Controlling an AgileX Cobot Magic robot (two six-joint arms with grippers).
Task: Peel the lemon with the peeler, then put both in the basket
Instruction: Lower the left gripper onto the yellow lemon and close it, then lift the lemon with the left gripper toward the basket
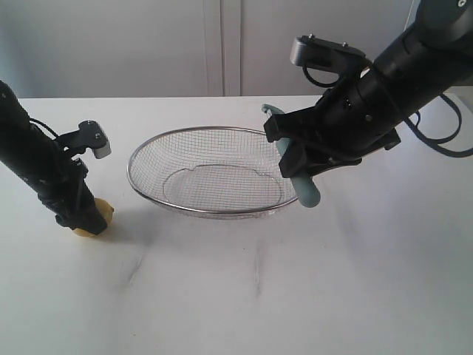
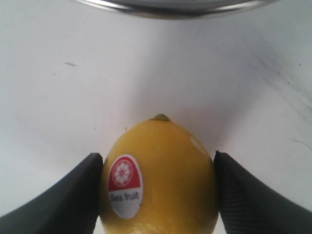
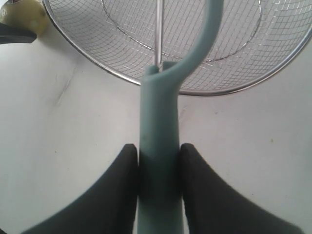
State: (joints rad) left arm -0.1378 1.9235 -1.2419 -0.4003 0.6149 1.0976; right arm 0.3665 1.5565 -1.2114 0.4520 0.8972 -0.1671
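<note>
The yellow lemon, with a red and white sticker, rests on the white table between my left gripper's two black fingers, which press on both its sides. In the exterior view the lemon lies left of the wire mesh basket, under my left gripper. My right gripper is shut on the peeler's pale teal handle. It holds the peeler tilted in the air by the basket's right rim. The peeler's head reaches over the basket's rim.
The basket stands in the middle of the white table. A pale wall runs behind the table's far edge. The right arm's black cables hang at the far right.
</note>
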